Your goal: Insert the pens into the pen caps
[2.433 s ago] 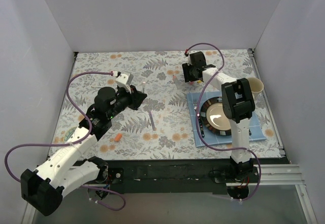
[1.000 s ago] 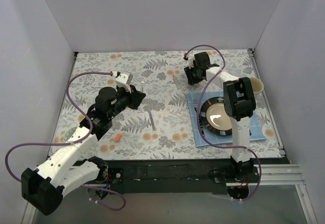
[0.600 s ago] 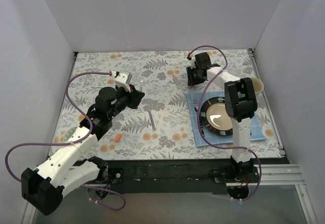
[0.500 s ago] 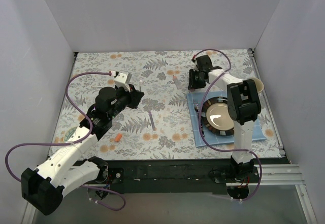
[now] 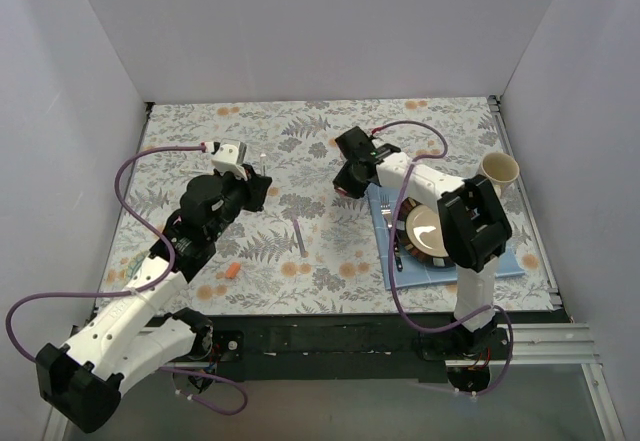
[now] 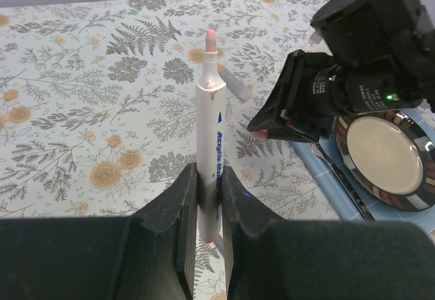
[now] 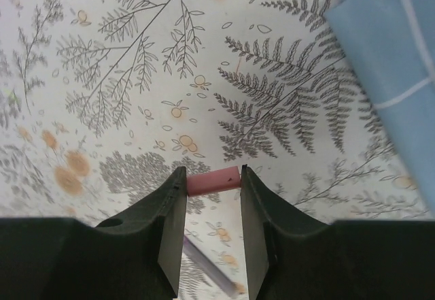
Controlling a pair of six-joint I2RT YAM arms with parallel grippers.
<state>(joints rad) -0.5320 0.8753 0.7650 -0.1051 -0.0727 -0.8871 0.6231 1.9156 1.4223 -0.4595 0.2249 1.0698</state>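
White walls on three sides, and the table wears a grey fern-print cloth with little orange flowers.

The left gripper has its jaws clamped on a white pen, pinched low on the barrel. The pen stands pretty much upright in the left wrist view, with its bare pink tip pointing away from the fingers. Another whitish pen lies on the cloth just behind it.

The right gripper is close by, hanging over the middle of the cloth just left of the blue mat. Its jaws are closed on a pink-red cap, which sits crosswise between the two fingertips. From the left wrist camera you can see that gripper pointing down at the cloth, well below the pen tip.

The dark purple-grey pen lies loose on the cloth between the two arms, well apart from both grippers. An orange cap lies alone nearer the front edge, beside the left arm.

Over on the right, the mat carries a dark-rimmed plate, and a beige cup stands by the mat's far corner.
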